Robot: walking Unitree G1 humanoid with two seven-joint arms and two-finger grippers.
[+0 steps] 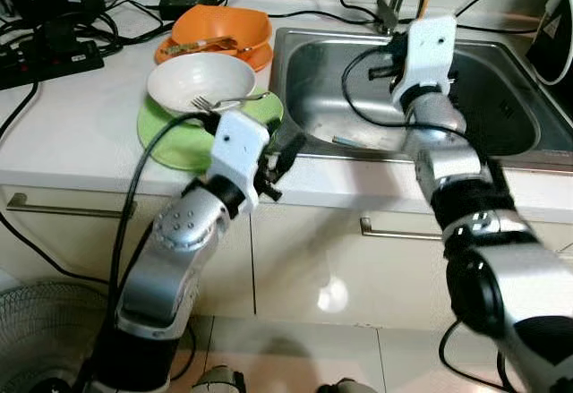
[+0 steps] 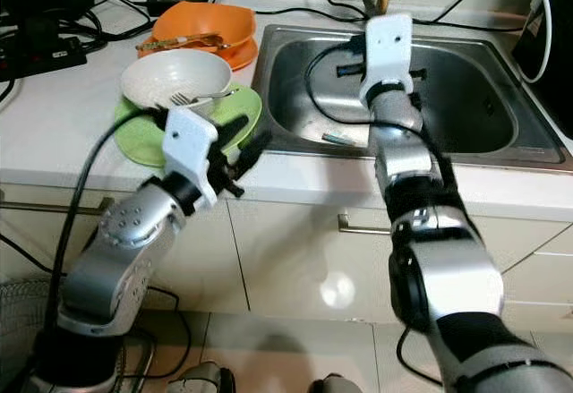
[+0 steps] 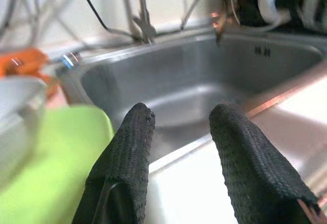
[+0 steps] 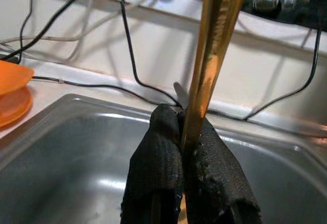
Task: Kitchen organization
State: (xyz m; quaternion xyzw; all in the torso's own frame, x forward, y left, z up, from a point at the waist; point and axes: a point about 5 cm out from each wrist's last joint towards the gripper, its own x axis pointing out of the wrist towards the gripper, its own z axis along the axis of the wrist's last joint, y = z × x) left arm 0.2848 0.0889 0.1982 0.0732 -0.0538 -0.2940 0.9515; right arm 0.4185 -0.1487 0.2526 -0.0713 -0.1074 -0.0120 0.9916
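White desk (image 1: 81, 133) and steel sink (image 1: 501, 147) fill the frame. At upper centre, a golden utensil (image 4: 212, 55) is held upright by the closed right pincer (image 4: 190, 147) above the sink. Left pincer (image 3: 179, 147) is parted by the plate (image 1: 170, 142). Utensil should be kept vertical, clear of the tap (image 1: 394, 4).

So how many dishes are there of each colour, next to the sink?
Orange: 2, a bowl on a plate
White: 1, a bowl holding a fork
Green: 1, a plate under the white bowl
Total: 4
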